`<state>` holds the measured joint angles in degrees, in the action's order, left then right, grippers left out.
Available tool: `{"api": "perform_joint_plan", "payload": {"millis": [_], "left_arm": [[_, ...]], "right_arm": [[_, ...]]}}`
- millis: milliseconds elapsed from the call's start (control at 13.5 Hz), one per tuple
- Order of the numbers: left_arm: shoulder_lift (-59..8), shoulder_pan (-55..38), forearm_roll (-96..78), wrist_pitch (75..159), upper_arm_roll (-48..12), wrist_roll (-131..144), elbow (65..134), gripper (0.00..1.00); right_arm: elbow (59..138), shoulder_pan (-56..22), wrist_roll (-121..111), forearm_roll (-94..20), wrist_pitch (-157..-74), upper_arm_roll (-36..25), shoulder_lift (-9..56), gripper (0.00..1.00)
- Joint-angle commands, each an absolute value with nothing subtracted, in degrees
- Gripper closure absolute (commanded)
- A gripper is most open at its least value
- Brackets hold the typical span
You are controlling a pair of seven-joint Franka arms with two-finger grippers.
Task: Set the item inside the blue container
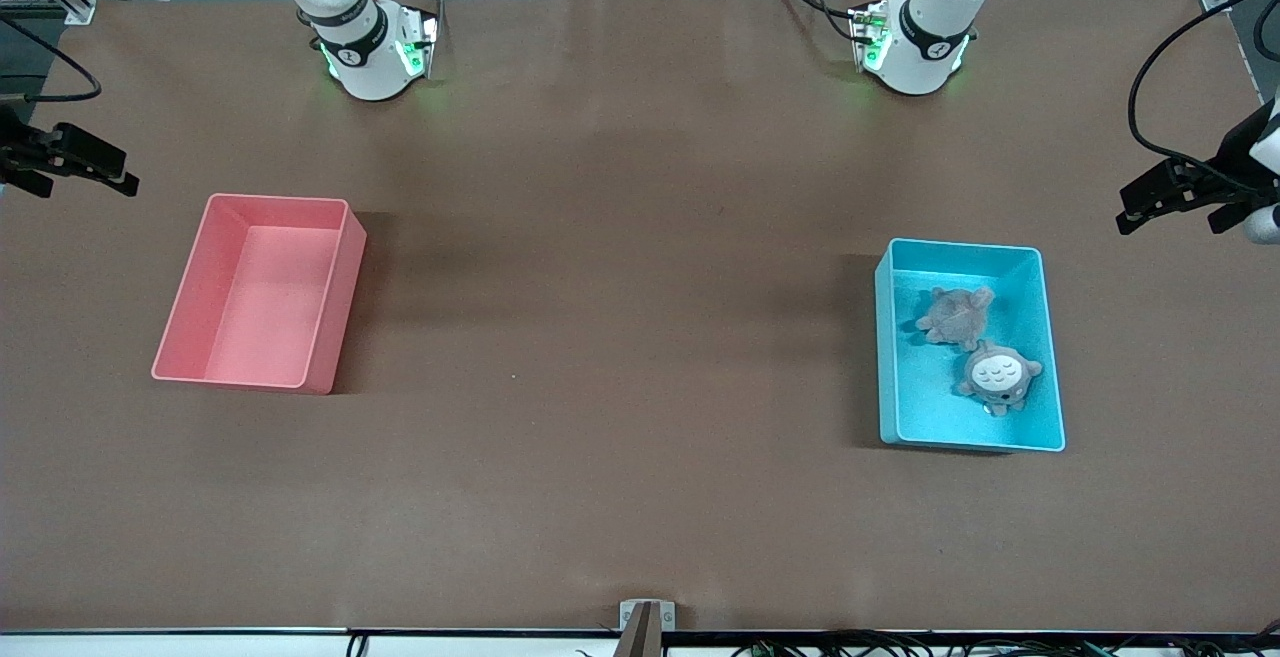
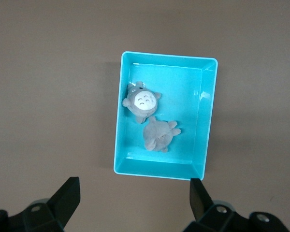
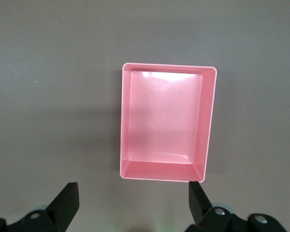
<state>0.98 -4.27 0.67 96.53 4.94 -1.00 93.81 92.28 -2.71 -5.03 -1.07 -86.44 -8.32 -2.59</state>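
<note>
The blue container (image 1: 886, 357) (image 2: 210, 116) stands on the brown table toward the left arm's end. Two small grey plush toys lie inside it. One (image 1: 957, 315) (image 2: 159, 135) lies back up, the other (image 1: 998, 376) (image 2: 143, 102) shows a white belly. My left gripper (image 1: 1170, 209) (image 2: 134, 186) hangs open and empty, high over the table edge at the left arm's end, beside the container. My right gripper (image 1: 90, 182) (image 3: 133, 186) hangs open and empty, high over the table's edge at the right arm's end.
A pink bin (image 1: 335, 307) (image 3: 210, 125) with nothing in it stands toward the right arm's end of the table. Both robot bases (image 1: 370, 47) (image 1: 915, 37) stand along the table edge farthest from the front camera. Bare brown tabletop (image 1: 620, 337) lies between the two bins.
</note>
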Motion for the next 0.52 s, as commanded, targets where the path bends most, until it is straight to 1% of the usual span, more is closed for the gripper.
{"api": "perform_joint_plan", "payload": {"millis": [0,444], "left_arm": [[0.97,-4.66,-0.09,95.10,5.71,-1.06,91.06,0.00],[1.05,-4.66,0.26,93.96,5.98,-0.97,88.95,0.00]], "right_arm": [[93.69,-2.37,-5.62,-1.05,-86.75,-8.26,-4.31,0.00],[93.60,-2.37,-5.80,-0.97,-87.10,-8.26,-4.31,0.00]]}}
